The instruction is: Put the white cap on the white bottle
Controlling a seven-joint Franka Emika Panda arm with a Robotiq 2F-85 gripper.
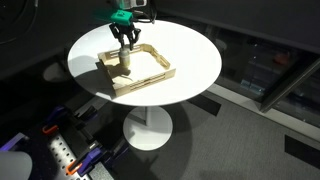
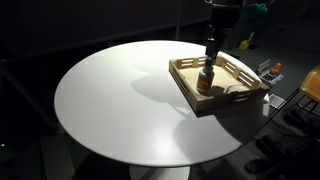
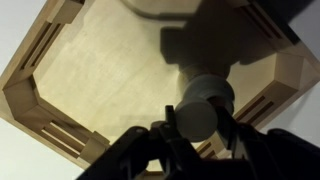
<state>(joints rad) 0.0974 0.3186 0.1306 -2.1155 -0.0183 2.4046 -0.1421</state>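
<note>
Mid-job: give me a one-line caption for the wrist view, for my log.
Gripper closed on the white bottle, which stands inside the wooden tray close to one wall.

In the wrist view the black pincer (image 3: 198, 142) is a dark blur cut off by the bottom edge, and its jaws hold the bottle. The light wooden slatted tray (image 3: 40, 105) runs past both sides. In both exterior views the small whitish-grey cylindrical bottle (image 1: 126, 63) (image 2: 206, 80) is too tiny to tell whether the flat white cap is on it.
</note>
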